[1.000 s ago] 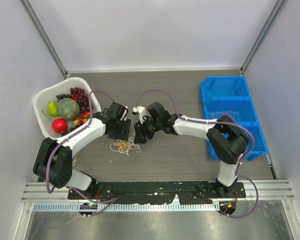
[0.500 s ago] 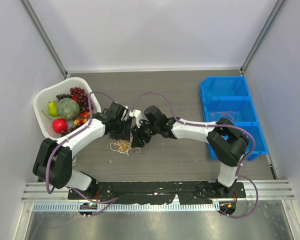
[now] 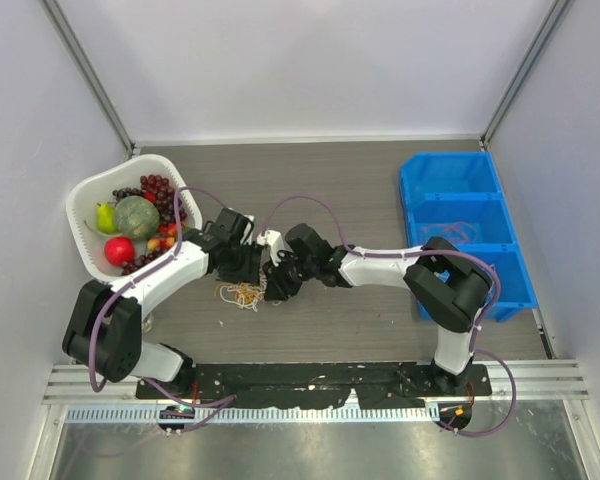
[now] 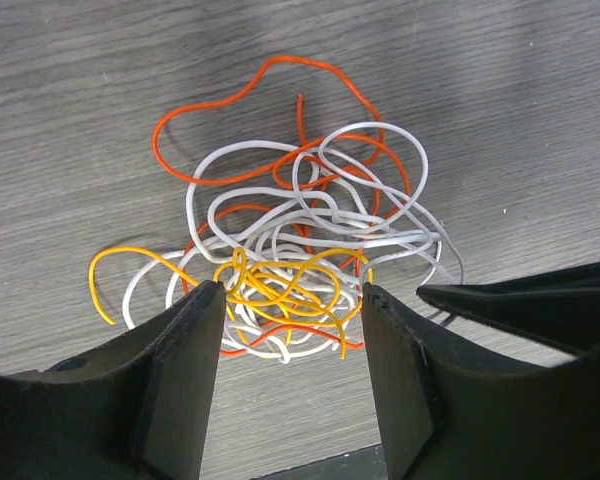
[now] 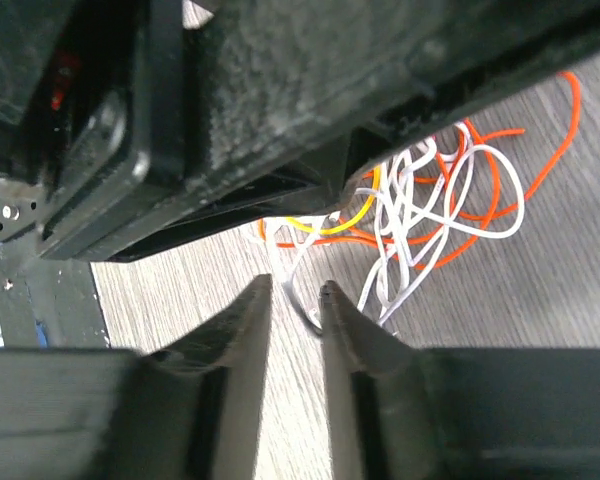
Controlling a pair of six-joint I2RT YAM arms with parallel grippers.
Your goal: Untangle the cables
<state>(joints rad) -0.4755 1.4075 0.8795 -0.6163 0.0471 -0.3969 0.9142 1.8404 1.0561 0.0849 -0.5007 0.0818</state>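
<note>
Left fingers (image 4: 290, 295) are spread wide, low over the desk (image 4: 70, 90), straddling the yellow knot at the near edge of the cables (image 4: 300, 225). White and orange loops fan out beyond their tips. Right fingers (image 5: 292, 290), just beside them, are parted by only a narrow gap, with a white strand at their tips.

White arms (image 3: 170, 270), black joints (image 3: 110, 325), purple wiring (image 3: 302, 197)

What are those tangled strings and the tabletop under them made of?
The cables look like thin plastic-coated cord, smooth and slightly glossy, holding springy loops. The table appears to be grey wood-grain laminate, matte, with printed-looking streaks; real wood can't be ruled out.
</note>
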